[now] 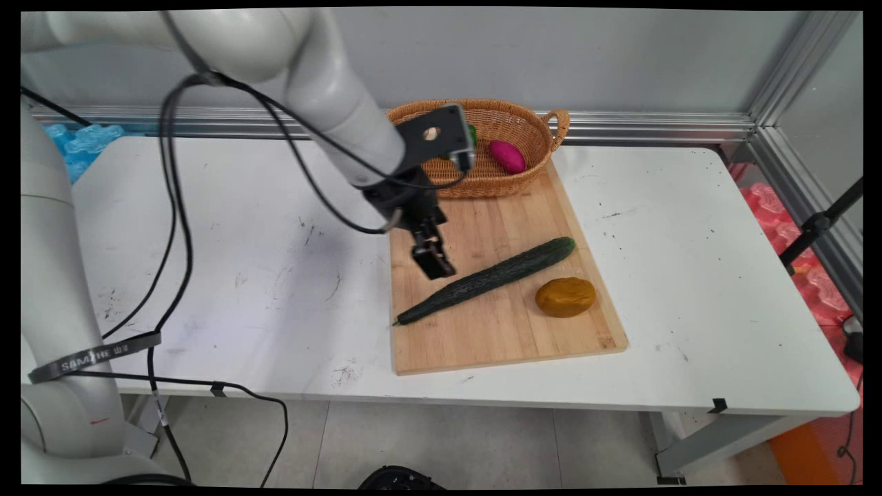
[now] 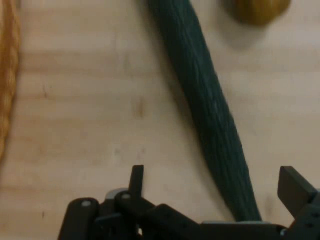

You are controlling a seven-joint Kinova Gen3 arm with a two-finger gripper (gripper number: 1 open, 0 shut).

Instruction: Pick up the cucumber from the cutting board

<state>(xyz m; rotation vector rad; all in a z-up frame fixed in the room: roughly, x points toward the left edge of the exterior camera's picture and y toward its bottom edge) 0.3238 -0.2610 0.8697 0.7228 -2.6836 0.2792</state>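
My gripper [image 1: 433,265] hangs just above a wooden cutting board [image 1: 496,331], over the left part of a long dark green cucumber [image 1: 493,277] that lies slantwise on it. In the hand view the gripper [image 2: 215,180] is open and holds nothing. The cucumber [image 2: 210,105] runs up between the two fingertips, nearer the right one [image 2: 295,185]. A brownish-yellow potato-like lump [image 1: 565,297] lies on the board to the cucumber's right and shows at the hand view's top edge [image 2: 260,10].
A wicker basket [image 1: 524,124] stands at the board's far end, holding a purple vegetable [image 1: 508,156] and a green one [image 1: 472,134] partly hidden by the hand. Its rim [image 2: 7,75] shows at the hand view's left edge. Black cables [image 1: 172,227] hang on the left.
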